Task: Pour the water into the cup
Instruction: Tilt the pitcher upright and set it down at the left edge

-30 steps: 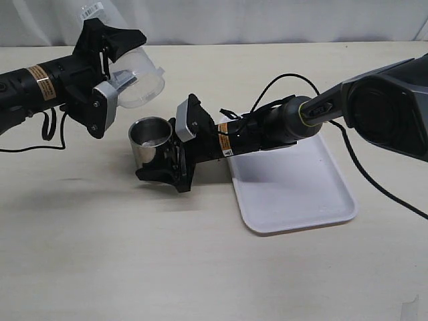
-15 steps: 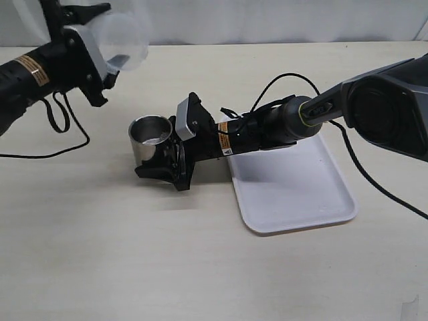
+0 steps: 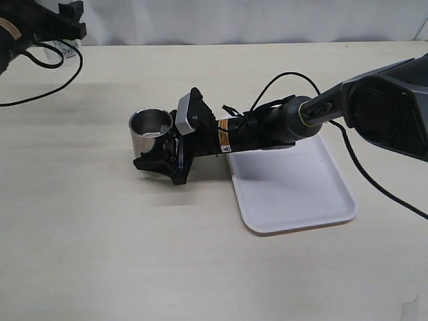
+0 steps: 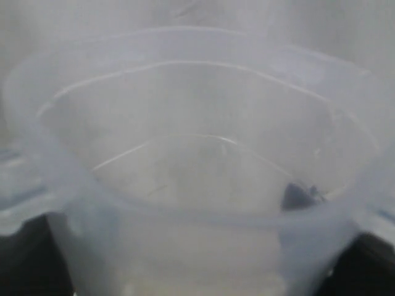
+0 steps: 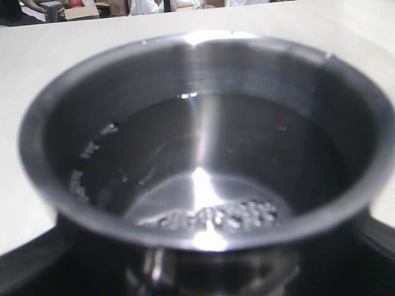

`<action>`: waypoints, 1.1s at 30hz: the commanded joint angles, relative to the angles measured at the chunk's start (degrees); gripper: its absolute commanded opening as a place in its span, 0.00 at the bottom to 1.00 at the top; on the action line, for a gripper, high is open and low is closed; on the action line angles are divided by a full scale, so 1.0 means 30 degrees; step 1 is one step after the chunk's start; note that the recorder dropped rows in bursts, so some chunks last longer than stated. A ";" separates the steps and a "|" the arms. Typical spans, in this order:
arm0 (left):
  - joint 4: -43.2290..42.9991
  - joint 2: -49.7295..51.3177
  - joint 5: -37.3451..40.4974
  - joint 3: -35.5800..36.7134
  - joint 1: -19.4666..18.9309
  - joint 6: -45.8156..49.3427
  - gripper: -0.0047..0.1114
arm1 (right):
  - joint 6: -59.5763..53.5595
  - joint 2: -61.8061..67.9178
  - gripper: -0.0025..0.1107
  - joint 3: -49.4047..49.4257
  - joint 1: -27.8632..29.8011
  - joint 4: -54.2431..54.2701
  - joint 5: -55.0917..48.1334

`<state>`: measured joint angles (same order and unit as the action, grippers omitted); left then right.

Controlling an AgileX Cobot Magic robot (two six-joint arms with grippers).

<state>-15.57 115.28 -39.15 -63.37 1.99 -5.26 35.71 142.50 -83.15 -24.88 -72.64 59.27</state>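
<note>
A white tray point(image 3: 301, 200) is seen just beside the cup point(image 3: 150, 128). The clear pitcher point(image 4: 197, 123), contents unclear, is clasped by the left gripper point(image 3: 70, 23). The cup is gripped by the right gripper point(image 3: 160, 157). Its bubbled water point(image 5: 203, 185) is shown clearly only in the right wrist view.

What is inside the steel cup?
The cup holds clear water, with small bubbles by the near wall. Its rim hides the bottom edge nearest the camera.

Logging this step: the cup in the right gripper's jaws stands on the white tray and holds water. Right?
No: the exterior view shows the cup on the table beside the tray, not on it. It is in the right gripper and holds water.
</note>
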 commanded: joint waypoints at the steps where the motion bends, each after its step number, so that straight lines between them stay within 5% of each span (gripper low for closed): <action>1: -0.0122 0.2018 0.0386 -0.1981 -0.0441 -0.1399 0.04 | -0.0182 -0.0227 0.06 -0.0037 0.0050 0.0494 0.0619; 8: -0.0088 0.4317 0.1011 -0.3991 -0.0472 -0.1399 0.04 | -0.0182 -0.0227 0.06 -0.0037 0.0050 0.0494 0.0619; 18: 0.0094 0.5308 -0.1468 -0.4297 -0.0928 -0.2403 0.04 | -0.0182 -0.0227 0.06 -0.0037 0.0050 0.0494 0.0619; 22: -0.0150 0.5404 0.1230 -0.5571 -0.1279 -0.2710 0.04 | -0.0182 -0.0227 0.06 -0.0037 0.0050 0.0494 0.0619; 33: -0.1620 0.6347 0.0658 -0.5571 -0.1308 -0.3786 0.04 | -0.0216 -0.0227 0.06 -0.0037 0.0050 0.0478 0.0619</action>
<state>-20.14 134.04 -36.19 -79.68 -1.96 -16.17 35.37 142.50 -83.15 -24.88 -72.42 59.17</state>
